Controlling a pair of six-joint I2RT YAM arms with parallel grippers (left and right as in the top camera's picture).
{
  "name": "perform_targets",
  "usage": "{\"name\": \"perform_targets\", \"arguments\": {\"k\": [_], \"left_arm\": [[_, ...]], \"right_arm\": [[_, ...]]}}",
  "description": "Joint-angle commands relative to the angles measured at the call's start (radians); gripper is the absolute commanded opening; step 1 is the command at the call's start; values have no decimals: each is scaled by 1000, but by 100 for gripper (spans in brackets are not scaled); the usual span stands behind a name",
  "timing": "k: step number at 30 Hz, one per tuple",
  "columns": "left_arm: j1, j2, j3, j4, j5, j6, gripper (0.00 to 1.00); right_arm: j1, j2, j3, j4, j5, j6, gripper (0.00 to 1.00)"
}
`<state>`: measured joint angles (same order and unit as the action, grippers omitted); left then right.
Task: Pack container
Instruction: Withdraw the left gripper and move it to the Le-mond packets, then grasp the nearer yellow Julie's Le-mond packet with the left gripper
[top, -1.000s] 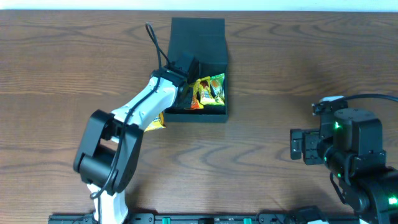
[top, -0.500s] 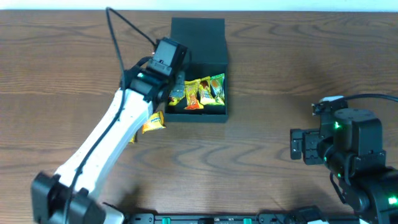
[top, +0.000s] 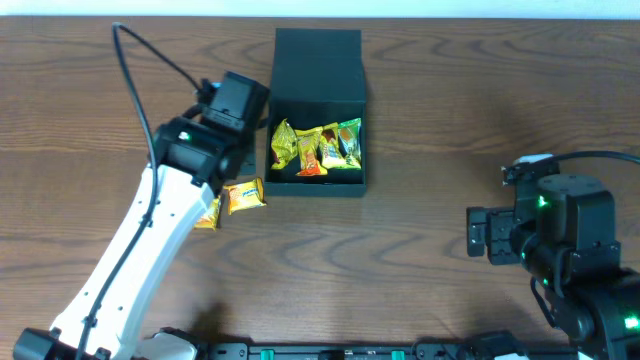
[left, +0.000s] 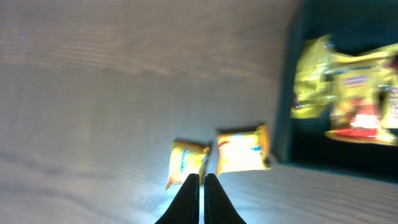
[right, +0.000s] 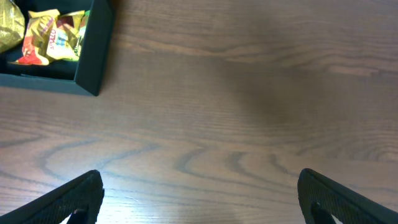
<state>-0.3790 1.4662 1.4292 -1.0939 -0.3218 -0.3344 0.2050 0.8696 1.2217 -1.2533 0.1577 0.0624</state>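
The rigid, square, dark container (top: 318, 60) is set open on the wood-grain table (top: 450, 100), with crinkly foil packets (top: 315, 148) heaped inside. Two flat yellow packets (left: 242, 149) are seen just outside its left wall. The left gripper (left: 201, 190) is held closed and empty over them. The right gripper (right: 199, 180) is spread wide and empty, well right of the container. Both close-set yellow packets could be pinched at once, or the slick wrap could be dropped.

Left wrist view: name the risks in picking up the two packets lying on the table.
1. The outer packet and the inner packet lie almost touching, so a grasp may catch both or shove one away.
2. The inner packet sits close to the container wall; a finger could strike it.
3. The left gripper looks shut; descending like that would only push a packet.
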Motion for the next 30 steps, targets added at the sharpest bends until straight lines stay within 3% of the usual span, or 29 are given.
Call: {"name": "perform_targets", "arguments": {"k": [1, 4, 11, 19, 21, 24, 30], "left_arm": [[85, -3, -8, -48, 29, -47, 6], [146, -22, -9, -58, 155, 6, 6], [153, -130, -37, -103, 101, 34, 6], [166, -323, -414, 77, 133, 43, 8], [166, -310, -477, 135, 161, 43, 19], [166, -282, -543, 204, 206, 43, 55], [166, -200, -592, 315, 207, 44, 80]], "right_arm": [[-1, -3, -1, 0, 11, -15, 99], [-1, -3, -1, 0, 11, -15, 99], [-1, -3, -1, 0, 11, -15, 99], [-1, -3, -1, 0, 11, -15, 99], [-1, -3, -1, 0, 11, -15, 99], [-1, -3, -1, 0, 11, -15, 99], [-1, -3, -1, 0, 11, -15, 99]]}}
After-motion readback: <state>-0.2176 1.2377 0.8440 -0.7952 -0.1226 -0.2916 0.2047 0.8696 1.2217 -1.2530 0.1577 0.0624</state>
